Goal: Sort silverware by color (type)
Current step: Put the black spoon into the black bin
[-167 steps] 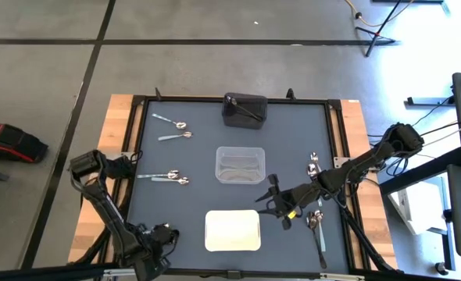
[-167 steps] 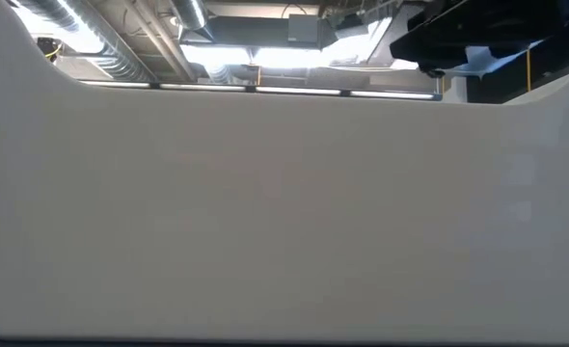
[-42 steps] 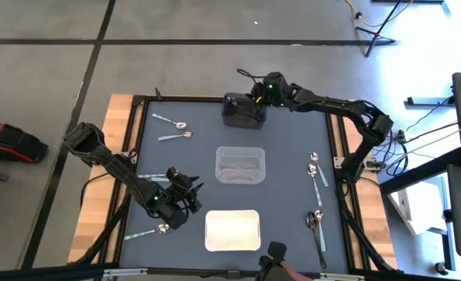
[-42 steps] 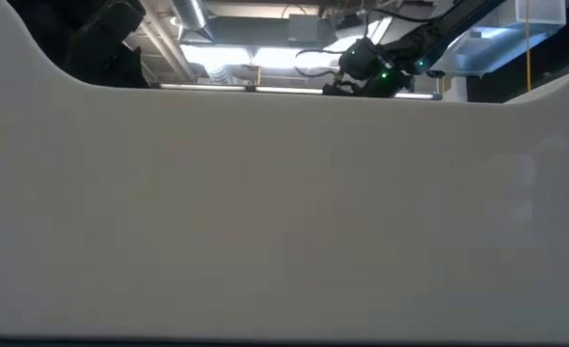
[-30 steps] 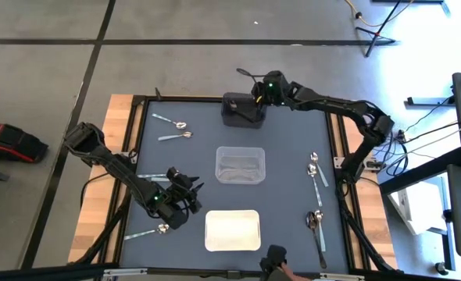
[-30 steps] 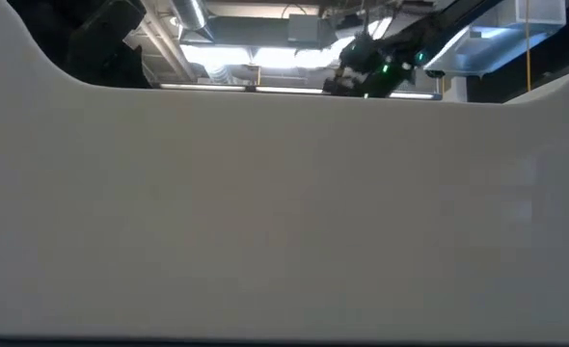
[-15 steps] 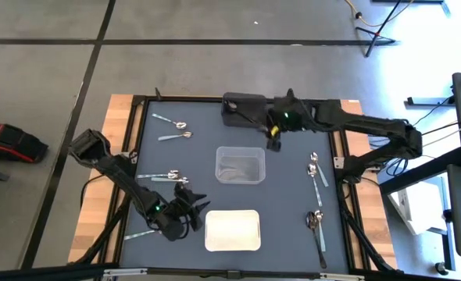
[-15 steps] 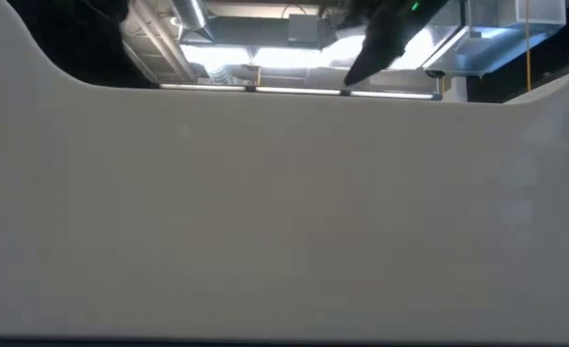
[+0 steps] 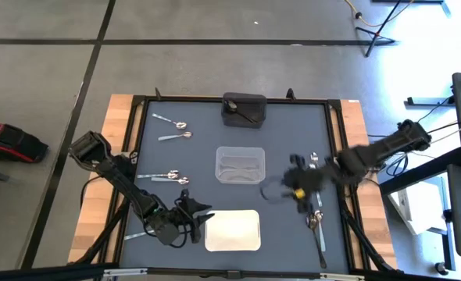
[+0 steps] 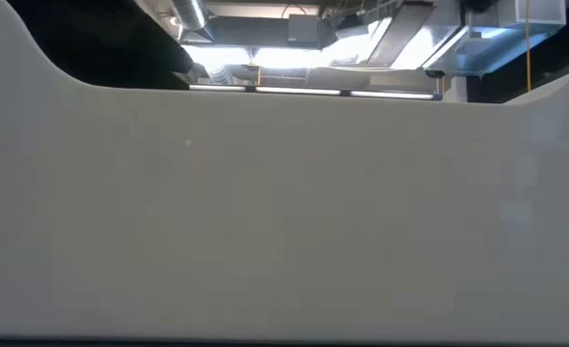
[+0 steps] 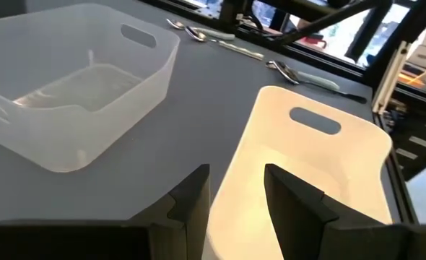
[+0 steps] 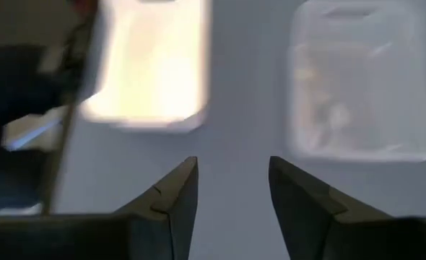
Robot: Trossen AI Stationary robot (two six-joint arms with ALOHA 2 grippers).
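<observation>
A pale wall is filling our low view. We are seeing the right pincer (image 9: 291, 190) blurred, open, empty; the left pincer (image 9: 201, 221) open beside the white tray (image 9: 233, 231). No writing is showing.

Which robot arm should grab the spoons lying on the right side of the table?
Probably the right one. The right pincer is open and empty, beside the spoons on the right. The left pincer, also open, sits across the table by the white tray, far from them.
</observation>
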